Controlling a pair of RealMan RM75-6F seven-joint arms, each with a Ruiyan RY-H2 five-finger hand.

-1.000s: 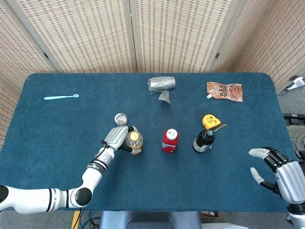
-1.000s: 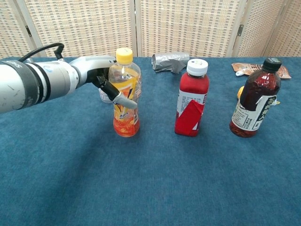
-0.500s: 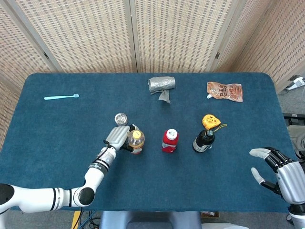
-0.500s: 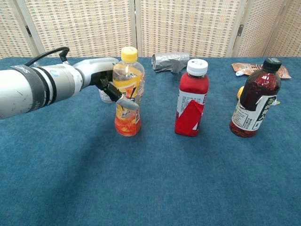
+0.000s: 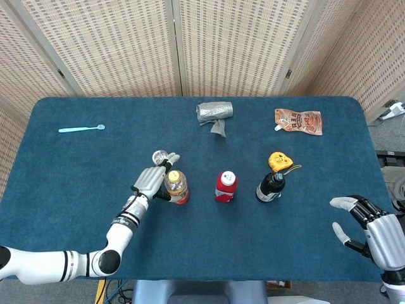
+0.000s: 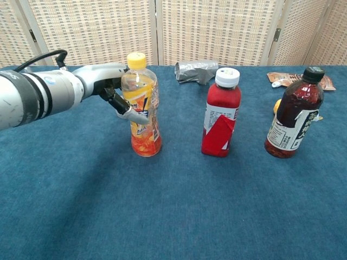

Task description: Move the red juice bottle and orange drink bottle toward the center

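The orange drink bottle (image 5: 176, 189) (image 6: 142, 108), yellow-capped, stands upright left of the table's middle. The red juice bottle (image 5: 226, 187) (image 6: 221, 122), white-capped, stands upright a short way to its right. My left hand (image 5: 152, 180) (image 6: 105, 84) is right beside the orange bottle on its left, fingers stretched out and spread past the cap. Its thumb still lies against the bottle's label in the chest view. My right hand (image 5: 372, 231) hovers open over the table's near right corner, holding nothing.
A dark bottle (image 5: 271, 185) (image 6: 293, 116) stands right of the red one, with a yellow tape measure (image 5: 278, 159) behind it. A small silver can (image 5: 159, 156) sits just behind my left hand. A crumpled silver pack (image 5: 214, 112), a brown pouch (image 5: 299, 120) and a blue toothbrush (image 5: 81, 128) lie farther back.
My left hand's fingers have uncurled from the orange bottle and spread. The bottle, tilted right half a second ago, now stands upright.
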